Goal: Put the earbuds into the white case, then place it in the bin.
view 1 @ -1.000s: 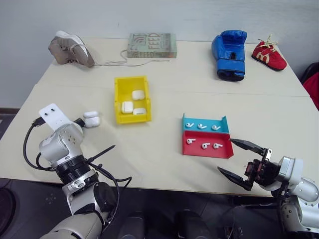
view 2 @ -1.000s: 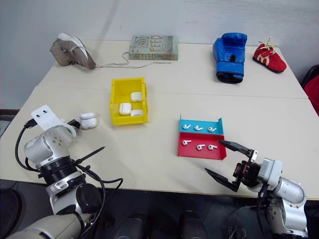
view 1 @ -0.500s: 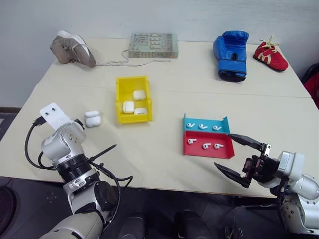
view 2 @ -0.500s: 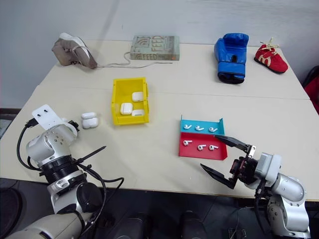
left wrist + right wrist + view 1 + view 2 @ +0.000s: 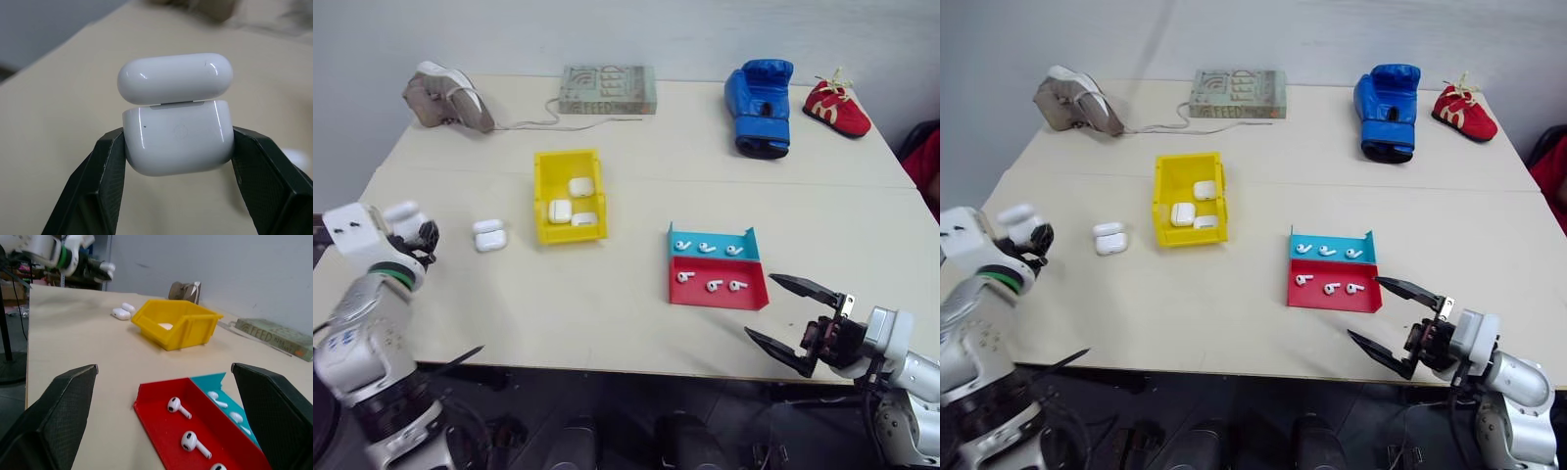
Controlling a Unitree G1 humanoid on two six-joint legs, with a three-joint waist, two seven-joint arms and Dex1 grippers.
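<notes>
Left claw (image 5: pixel 176 147) grips a glossy white case (image 5: pixel 177 142), lid ajar; right claw (image 5: pixel 800 317) gapes empty.

- grey shoe (image 5: pixel 445 96), laces trailing, far left corner of the table (image 5: pixel 636 304)
- book (image 5: pixel 608 89) lying flat beside it
- blue boxing glove (image 5: pixel 759 94)
- small red shoe (image 5: pixel 837 108), far right

bare table (image 5: pixel 607 313) between bin (image 5: pixel 570 196) – trays (image 5: pixel 717 269)
</notes>
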